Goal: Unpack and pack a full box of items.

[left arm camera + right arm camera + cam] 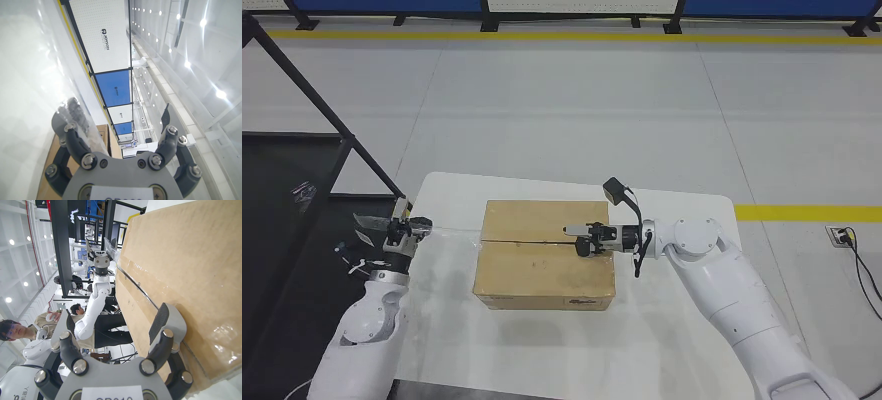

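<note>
Currently, the cardboard box (pixel 542 275) (pixel 105 136) (pixel 179 266) stands closed at the centre of the white table (pixel 672 330). Its top seam (pixel 532 241) (pixel 136 285) runs from left to right.

1. Right gripper (pixel 580 240) (pixel 113 321): positioned over the right half of the box top, at the seam. The jaws are spread wide and hold nothing. One finger (pixel 160 321) lies against the cardboard just beside the seam; the other stands clear of the surface.

2. Left gripper (pixel 372 228) (pixel 115 113) (pixel 100 244): positioned at the left edge of the table, level with the seam and well apart from the right gripper. The jaws are likewise spread wide. A strip of clear tape (pixel 447 232) (pixel 56 75) (pixel 111 250) clings across one finger (pixel 64 121) and runs from there to the left end of the box top, in line with the seam. The strip is not clamped between the fingers.

3. Box top: a glossy film is visible along the seam in the right wrist view. Whether it is joined to the lifted strip cannot be determined.
</note>
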Tool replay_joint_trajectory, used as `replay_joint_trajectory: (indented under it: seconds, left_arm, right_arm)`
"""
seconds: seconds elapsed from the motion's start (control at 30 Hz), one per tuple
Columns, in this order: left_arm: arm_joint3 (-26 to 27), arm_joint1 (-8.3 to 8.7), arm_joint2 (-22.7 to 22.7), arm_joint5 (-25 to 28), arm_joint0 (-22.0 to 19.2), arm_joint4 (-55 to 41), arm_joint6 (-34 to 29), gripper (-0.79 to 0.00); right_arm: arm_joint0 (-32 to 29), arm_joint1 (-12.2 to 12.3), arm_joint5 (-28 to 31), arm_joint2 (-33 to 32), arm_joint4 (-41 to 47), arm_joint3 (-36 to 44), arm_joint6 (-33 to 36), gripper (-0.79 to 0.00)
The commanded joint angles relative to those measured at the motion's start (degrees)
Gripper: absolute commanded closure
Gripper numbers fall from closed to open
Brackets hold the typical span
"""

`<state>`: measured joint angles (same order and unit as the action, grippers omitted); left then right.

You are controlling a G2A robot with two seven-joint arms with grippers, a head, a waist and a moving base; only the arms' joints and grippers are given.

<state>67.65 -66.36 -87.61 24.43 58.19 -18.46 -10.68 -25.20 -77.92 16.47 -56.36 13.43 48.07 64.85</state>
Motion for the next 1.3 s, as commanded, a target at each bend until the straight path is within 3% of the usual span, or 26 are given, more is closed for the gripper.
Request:
replay_joint_trajectory:
  seconds: [0.0,0.4,1.27]
  left_arm:
    - [3.3,0.14,-0.9,-0.5,1.9,0.7,0.5,-0.785]
    - [17.7,0.36,-4.5,-3.1,9.2,2.7,2.8,-0.785]
    - [30.5,-0.20,-3.4,-4.1,11.8,6.2,0.3,-0.785]
  right_arm:
    - [0.0,0.0,0.0,0.0,0.0,0.0,0.0,-0.785]
    - [0.0,0.0,0.0,0.0,0.0,0.0,0.0,-0.785]
    - [0.0,0.0,0.0,0.0,0.0,0.0,0.0,-0.785]
